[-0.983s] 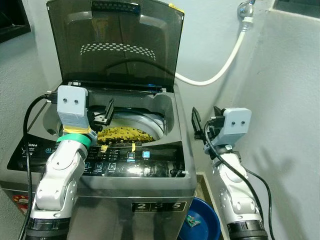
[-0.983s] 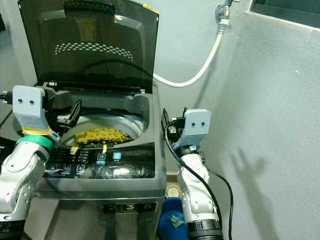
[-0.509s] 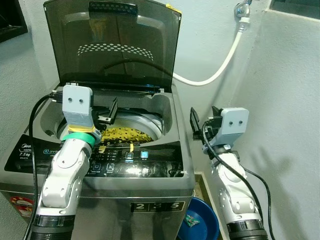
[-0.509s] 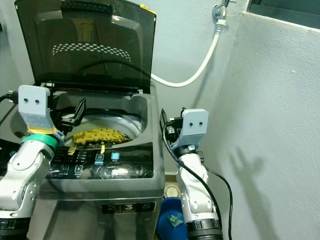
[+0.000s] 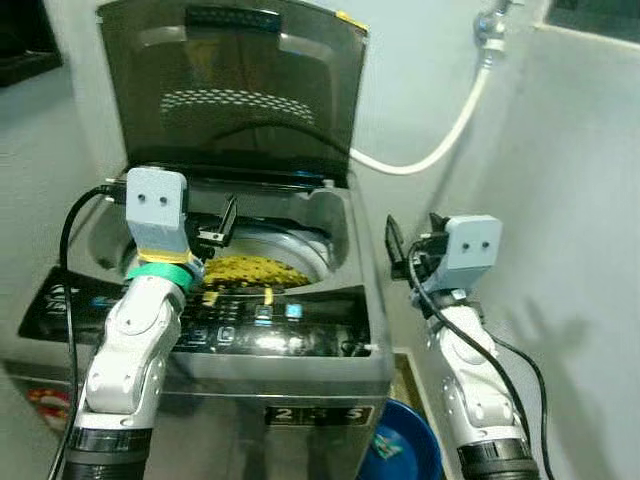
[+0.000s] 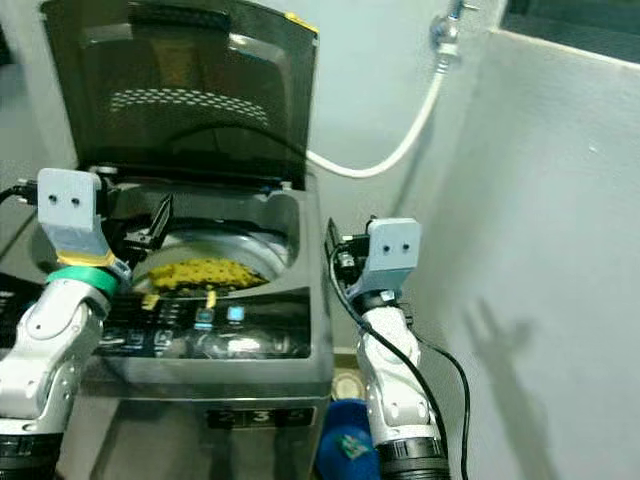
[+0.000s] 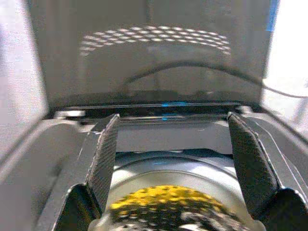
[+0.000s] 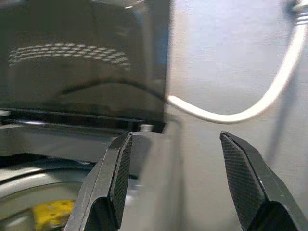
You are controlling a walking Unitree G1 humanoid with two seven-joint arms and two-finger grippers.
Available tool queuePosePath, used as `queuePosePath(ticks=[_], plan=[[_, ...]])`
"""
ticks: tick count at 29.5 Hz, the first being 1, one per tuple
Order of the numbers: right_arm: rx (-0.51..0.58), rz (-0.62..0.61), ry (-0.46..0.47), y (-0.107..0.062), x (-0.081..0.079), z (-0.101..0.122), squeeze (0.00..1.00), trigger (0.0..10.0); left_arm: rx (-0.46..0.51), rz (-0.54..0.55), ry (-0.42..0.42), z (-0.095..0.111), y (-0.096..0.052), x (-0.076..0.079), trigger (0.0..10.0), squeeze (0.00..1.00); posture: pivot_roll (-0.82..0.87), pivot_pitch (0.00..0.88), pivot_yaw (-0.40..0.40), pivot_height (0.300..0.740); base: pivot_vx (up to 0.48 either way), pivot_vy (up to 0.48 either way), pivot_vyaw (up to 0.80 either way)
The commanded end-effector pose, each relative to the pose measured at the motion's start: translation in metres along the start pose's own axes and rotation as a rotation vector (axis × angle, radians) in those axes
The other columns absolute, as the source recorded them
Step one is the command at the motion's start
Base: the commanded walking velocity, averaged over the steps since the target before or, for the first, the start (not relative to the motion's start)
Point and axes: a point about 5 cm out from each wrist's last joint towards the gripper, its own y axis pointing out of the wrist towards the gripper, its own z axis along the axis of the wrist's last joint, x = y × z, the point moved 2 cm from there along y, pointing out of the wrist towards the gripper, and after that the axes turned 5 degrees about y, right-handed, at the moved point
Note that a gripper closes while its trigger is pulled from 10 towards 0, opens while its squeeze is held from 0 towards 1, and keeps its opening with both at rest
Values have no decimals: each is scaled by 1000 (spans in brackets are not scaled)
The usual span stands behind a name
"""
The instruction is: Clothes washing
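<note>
A grey top-loading washing machine (image 5: 300,345) stands before me with its dark lid (image 5: 230,90) raised. A yellow and black garment (image 5: 250,270) lies in the drum; in the left wrist view the garment (image 7: 163,202) sits below the fingers. My left gripper (image 5: 215,232) hovers over the front left of the drum opening, open and holding nothing, its fingers (image 7: 108,154) spread wide. My right gripper (image 5: 410,240) is raised beside the machine's right side, open and not holding anything, with its fingers (image 8: 120,168) pointing at the lid's right edge.
A white hose (image 5: 450,130) runs from a wall tap (image 5: 490,25) to the back of the machine. A blue basin (image 5: 405,450) sits on the floor at the machine's right foot. A pale wall (image 5: 570,200) stands close on the right.
The whole picture has shifted a little and gone slightly blurred, so the camera moved. Both arms keep nearly the same pose and both grippers stay open.
</note>
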Motion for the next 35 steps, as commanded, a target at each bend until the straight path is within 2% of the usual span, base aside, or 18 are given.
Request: queuePosePath(ticks=[1, 31, 35], plan=[[-13, -11, -2, 0, 1, -3, 0, 10000, -10, -4, 0, -3, 0, -1, 10000, 0, -5, 18, 12, 740, 0, 0, 800], [-3, -33, -7, 2, 6, -3, 0, 10000, -4, -24, 2, -3, 7, 2, 10000, 0, -11, 0, 31, 740, 0, 0, 798], [-2, -19, 3, 2, 2, -4, 0, 10000, -2, -27, 2, -2, 7, 2, 10000, 0, -11, 0, 31, 740, 0, 0, 0]])
